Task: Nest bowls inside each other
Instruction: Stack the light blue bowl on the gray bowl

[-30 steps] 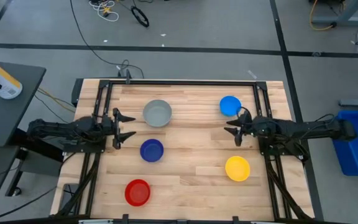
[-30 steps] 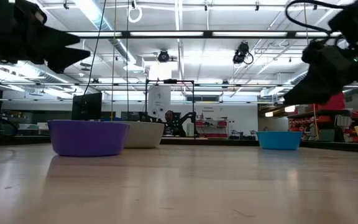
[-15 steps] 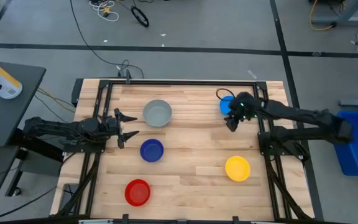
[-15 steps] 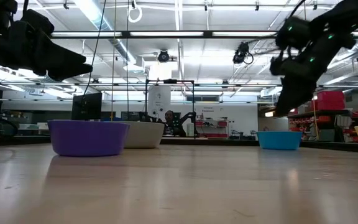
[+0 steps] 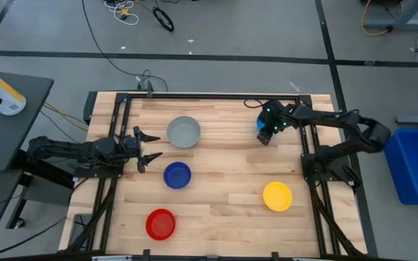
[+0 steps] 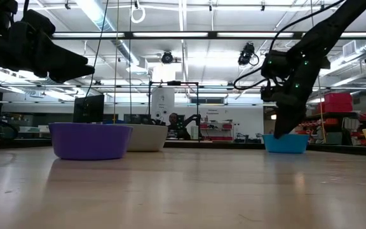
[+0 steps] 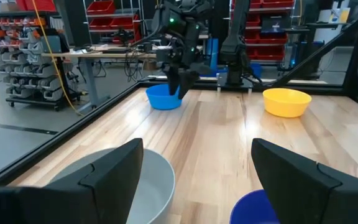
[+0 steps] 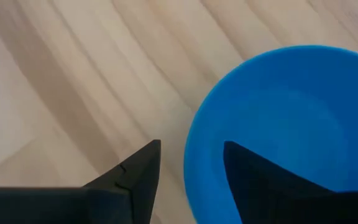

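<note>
Over light blue bowl (image 5: 265, 122) rim: right pincer (image 5: 265, 137), part-open, straddling, no grip.

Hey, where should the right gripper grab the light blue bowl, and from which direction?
Pinch the thin rim of the light blue bowl from straight above, one finger inside, one outside. It sits upright and open, and the right gripper already straddles its near edge.

no text, label or number can be read in any view.
</note>
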Robot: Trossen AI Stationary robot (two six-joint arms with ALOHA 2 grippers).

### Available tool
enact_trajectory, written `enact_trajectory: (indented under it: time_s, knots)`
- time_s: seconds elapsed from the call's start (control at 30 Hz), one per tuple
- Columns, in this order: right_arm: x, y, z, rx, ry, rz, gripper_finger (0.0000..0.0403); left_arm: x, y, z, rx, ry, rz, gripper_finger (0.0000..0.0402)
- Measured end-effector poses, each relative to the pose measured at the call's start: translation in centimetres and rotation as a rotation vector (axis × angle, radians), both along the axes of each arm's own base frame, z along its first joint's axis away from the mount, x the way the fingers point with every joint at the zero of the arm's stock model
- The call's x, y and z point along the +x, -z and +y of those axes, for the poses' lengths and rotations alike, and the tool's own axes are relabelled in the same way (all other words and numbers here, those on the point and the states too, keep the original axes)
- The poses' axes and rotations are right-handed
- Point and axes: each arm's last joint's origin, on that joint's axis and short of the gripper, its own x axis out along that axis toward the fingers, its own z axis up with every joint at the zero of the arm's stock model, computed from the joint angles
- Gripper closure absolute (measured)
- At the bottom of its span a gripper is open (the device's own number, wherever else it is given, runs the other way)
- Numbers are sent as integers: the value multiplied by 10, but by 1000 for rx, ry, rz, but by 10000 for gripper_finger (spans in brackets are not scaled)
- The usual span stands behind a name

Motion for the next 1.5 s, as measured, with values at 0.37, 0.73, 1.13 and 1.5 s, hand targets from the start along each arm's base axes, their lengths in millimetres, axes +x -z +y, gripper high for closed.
enact_trajectory:
  time_s: [0.37,0.73,1.13,1.5]
  knots:
    - [5,11,-2,30,16,24,354,0,1,0,-1,0,10,95]
    - [51,-5,28,-104,-192,-205,399,0,1,0,-1,-8,12,95]
    - [137,-101,83,-230,-463,-511,401,0,1,0,-4,-15,13,95]
    - [245,-70,76,-202,-614,-349,402,-1,1,2,20,-67,16,95]
